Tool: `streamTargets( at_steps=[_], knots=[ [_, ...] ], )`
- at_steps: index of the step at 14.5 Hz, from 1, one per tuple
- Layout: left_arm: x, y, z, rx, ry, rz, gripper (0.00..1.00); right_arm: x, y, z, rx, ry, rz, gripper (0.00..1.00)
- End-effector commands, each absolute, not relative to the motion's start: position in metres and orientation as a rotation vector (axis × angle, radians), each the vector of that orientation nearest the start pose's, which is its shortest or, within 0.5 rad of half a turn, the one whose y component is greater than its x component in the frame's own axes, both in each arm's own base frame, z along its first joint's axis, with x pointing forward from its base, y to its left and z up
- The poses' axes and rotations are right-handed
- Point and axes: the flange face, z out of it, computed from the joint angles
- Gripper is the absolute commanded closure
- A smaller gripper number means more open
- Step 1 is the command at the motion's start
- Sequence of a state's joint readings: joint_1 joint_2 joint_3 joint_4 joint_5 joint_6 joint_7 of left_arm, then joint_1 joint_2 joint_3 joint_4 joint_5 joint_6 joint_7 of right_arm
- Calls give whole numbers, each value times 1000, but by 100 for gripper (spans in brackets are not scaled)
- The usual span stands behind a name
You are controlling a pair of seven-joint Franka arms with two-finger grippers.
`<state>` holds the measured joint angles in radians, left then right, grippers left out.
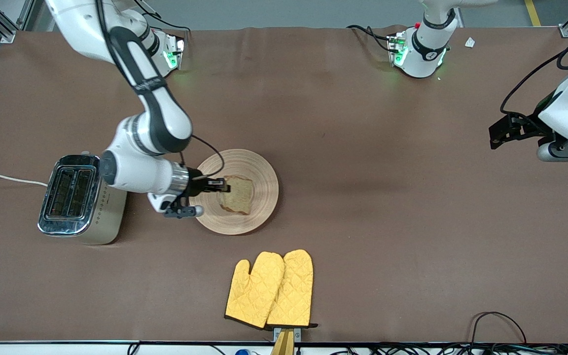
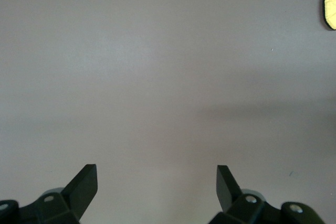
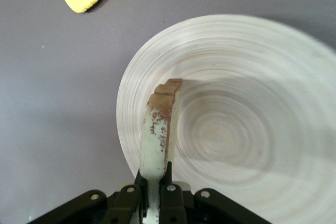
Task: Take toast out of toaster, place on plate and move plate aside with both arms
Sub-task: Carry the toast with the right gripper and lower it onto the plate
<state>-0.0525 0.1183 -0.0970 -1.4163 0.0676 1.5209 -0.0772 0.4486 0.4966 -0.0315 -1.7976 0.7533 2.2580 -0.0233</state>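
One slice of toast [image 1: 238, 194] sits pinched edge-on in our right hand [image 1: 221, 185] over the plate [image 1: 264, 172], perhaps just touching, so we lower it flat near the centre before releasing, while our left hand [image 2: 156, 182] waits spread apart above bare surface [image 1: 387, 197].

2 yellow quilted oven mitts [image 1: 270, 290] lie side by side, overlapping, on the brown worktop [image 1: 387, 222] close to its edge nearest the front camera, cuffs toward that edge. A small white scrap [image 1: 470, 42] lies near the left arm's end, far from the camera.
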Motion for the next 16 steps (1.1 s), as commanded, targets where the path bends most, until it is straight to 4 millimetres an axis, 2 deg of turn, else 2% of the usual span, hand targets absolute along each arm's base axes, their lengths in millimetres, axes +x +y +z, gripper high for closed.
streamTargets(
  at_steps=[1,2,4,5,7,8,10,16],
  knots=[
    [576,-77,634,-3065,123,3,0,593,272,245,-2595,37,169,100],
    [576,-76,633,-3064,123,8,0,600,244,233,-2593,-9,161,100],
    [576,-74,633,-3064,119,8,0,604,178,204,-2584,-124,152,100],
    [576,-74,633,-3065,119,8,0,604,153,193,-2580,-160,142,100],
    [576,-75,633,-3065,116,8,0,601,121,182,-2573,-191,136,100],
    [576,-75,633,-3065,116,8,0,600,113,180,-2554,-185,163,100],
    [576,-74,633,-3066,114,8,0,595,109,178,-2534,-173,210,100],
    [577,-74,633,-3065,117,6,0,589,119,185,-2500,-105,312,100]
  ],
)
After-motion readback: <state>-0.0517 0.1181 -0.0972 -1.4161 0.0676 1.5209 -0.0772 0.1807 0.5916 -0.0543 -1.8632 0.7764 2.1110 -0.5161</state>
